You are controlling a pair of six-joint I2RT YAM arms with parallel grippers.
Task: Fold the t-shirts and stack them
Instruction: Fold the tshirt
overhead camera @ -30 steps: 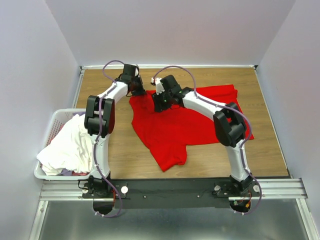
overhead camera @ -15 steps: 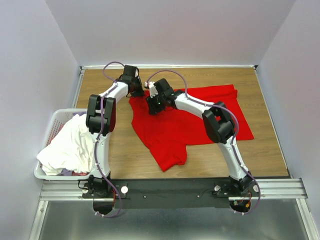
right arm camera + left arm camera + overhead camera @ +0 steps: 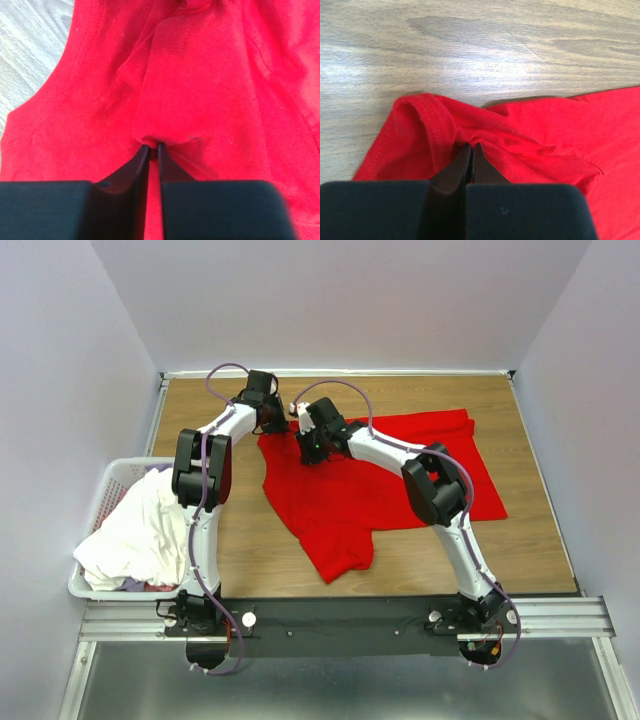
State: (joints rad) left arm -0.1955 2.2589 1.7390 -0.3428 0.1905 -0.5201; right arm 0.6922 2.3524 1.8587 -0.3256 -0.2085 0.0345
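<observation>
Fingers of the left gripper (image 3: 471, 148) are pressed together on a bunched, stitched hem of the plain bright red cloth t-shirt (image 3: 380, 490), and the right gripper (image 3: 151, 148) nips a small raised fold of it close by. That shirt lies spread and creased across the brown wooden table (image 3: 520, 540). Crumpled white cloth shirts (image 3: 135, 535) are heaped in the white plastic laundry basket (image 3: 100, 495) at the table's left edge.

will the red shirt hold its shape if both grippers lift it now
Probably not: the red t-shirt puckers into soft folds where the left gripper and right gripper pinch it, so it looks floppy. Held at two close points near its far edge, the rest would likely hang and drag. Thin, creased cloth suggests it is light.
</observation>
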